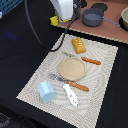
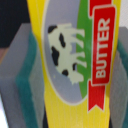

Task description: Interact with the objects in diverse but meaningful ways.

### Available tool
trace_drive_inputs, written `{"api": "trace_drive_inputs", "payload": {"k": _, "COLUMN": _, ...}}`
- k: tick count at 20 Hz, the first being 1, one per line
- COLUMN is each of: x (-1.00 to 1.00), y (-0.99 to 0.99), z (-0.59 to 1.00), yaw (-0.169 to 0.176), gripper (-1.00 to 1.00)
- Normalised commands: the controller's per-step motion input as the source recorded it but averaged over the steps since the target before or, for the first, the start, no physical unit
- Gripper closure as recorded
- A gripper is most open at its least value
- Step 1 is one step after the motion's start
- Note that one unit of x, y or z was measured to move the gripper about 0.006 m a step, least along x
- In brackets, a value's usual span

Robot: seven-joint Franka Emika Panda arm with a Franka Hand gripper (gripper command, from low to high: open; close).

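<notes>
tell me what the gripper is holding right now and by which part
The gripper holds the yellow butter block, clamped between the fingers on its two opposite sides. In the exterior view only a corner of the block shows.

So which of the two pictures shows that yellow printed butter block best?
The wrist view: the yellow printed butter block fills the picture, with its cow drawing and the red BUTTER label readable. The exterior view shows only a small yellow corner of it under the white gripper, with no print visible.

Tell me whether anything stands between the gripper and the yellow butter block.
Nothing visible does. The yellow butter block fills the wrist view unobstructed, and in the exterior view it sits right beside the gripper.
</notes>
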Motion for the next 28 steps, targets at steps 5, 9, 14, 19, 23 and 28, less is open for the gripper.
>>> {"api": "trace_drive_inputs", "payload": {"k": 5, "x": 0.42, "y": 0.07, "z": -0.32, "yaw": 0.013, "gripper": 1.00}}
{"api": "trace_drive_inputs", "payload": {"k": 9, "x": 0.28, "y": 0.25, "z": -0.29, "yaw": 0.017, "gripper": 1.00}}
{"api": "trace_drive_inputs", "payload": {"k": 14, "x": 0.17, "y": 0.31, "z": -0.29, "yaw": 0.029, "gripper": 1.00}}
{"api": "trace_drive_inputs", "payload": {"k": 19, "x": 0.00, "y": 0.28, "z": -0.31, "yaw": 0.056, "gripper": 1.00}}
{"api": "trace_drive_inputs", "payload": {"k": 23, "x": -0.01, "y": 0.22, "z": -0.33, "yaw": 0.067, "gripper": 1.00}}
{"api": "trace_drive_inputs", "payload": {"k": 28, "x": 0.00, "y": 0.18, "z": -0.30, "yaw": 0.061, "gripper": 1.00}}
